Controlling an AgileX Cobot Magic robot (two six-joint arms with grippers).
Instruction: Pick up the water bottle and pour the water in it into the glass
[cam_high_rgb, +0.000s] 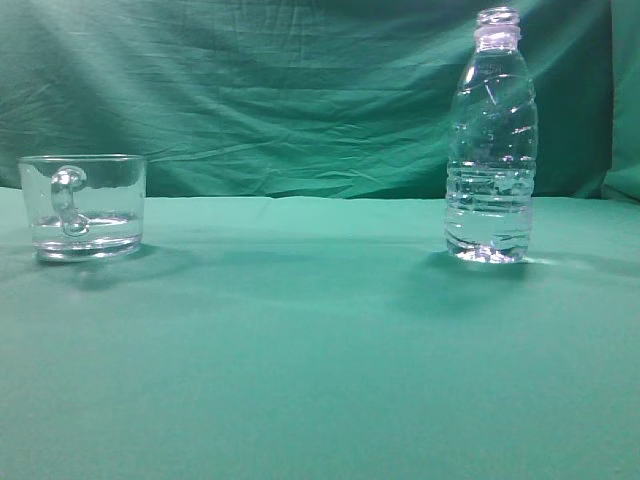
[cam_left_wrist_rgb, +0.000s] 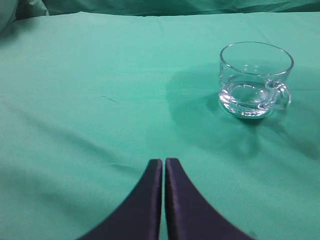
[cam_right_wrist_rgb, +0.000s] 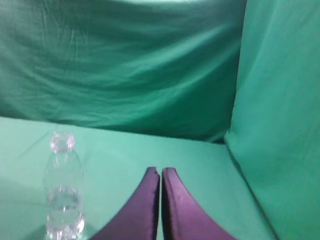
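Note:
The water bottle (cam_high_rgb: 491, 140) stands upright and uncapped on the right of the green table, with water (cam_high_rgb: 489, 215) filling about its lower third. It also shows in the right wrist view (cam_right_wrist_rgb: 63, 187), left of my right gripper (cam_right_wrist_rgb: 160, 171), which is shut and empty, well apart from it. The glass (cam_high_rgb: 84, 206) sits at the far left, handle facing the camera, with a little water at its bottom. In the left wrist view the glass (cam_left_wrist_rgb: 254, 80) is ahead and to the right of my left gripper (cam_left_wrist_rgb: 163, 161), which is shut and empty. Neither gripper shows in the exterior view.
A green cloth (cam_high_rgb: 300, 340) covers the table, and a wrinkled green backdrop (cam_high_rgb: 260, 90) hangs behind it. In the right wrist view a green cloth wall (cam_right_wrist_rgb: 280, 110) rises at the right side.

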